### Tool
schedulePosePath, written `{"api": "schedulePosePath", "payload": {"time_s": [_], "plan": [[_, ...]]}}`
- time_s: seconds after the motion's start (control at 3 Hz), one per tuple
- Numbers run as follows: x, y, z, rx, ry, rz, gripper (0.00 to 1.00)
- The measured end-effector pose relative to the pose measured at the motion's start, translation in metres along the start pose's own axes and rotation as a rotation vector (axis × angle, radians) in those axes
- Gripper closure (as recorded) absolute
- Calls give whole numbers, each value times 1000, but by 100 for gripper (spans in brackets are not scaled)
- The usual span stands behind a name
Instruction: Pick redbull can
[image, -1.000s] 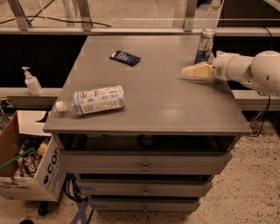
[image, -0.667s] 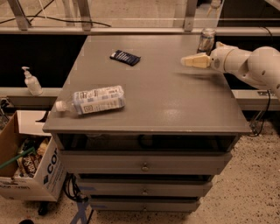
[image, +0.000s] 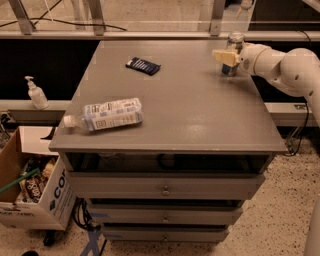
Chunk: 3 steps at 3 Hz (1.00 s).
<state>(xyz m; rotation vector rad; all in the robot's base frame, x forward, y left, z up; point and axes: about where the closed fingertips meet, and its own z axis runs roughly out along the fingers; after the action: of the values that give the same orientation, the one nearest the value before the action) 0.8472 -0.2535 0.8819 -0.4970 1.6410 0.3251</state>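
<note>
Redbull can (image: 235, 40): one, upright at the far right corner of the table (image: 190, 115), near the back edge. Silver top and a strip of blue at the base are visible; the middle is hidden behind the gripper.

Gripper (image: 224, 56): one, cream-coloured, at the end of a white arm (image: 287, 67) that reaches in from the right. It sits level with the can's body, overlapping its left side in the camera view. Whether it is spread, closed or touching the can cannot be told.

Bottle (image: 107, 115): one, clear plastic with a white label, lying on its side at the front left of the table, cap toward the left edge. Well apart from the can.

Packet (image: 143, 66): one, flat and dark blue, lying at the back of the table, left of centre.

Drawers (image: 200, 186): three, stacked under the tabletop, all pushed in.

Pump bottle (image: 36, 94): one, upright on a ledge to the left of the table.

Cardboard box (image: 37, 202): one, open, on the floor at lower left, with mixed items inside.
</note>
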Motion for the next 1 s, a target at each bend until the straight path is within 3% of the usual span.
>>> {"api": "schedulePosePath", "payload": {"time_s": [0.67,1.0], "plan": [[-17,-5,1,-5,-37,-24,83],[-24,-6,0,-11,-48,-31,100]]}}
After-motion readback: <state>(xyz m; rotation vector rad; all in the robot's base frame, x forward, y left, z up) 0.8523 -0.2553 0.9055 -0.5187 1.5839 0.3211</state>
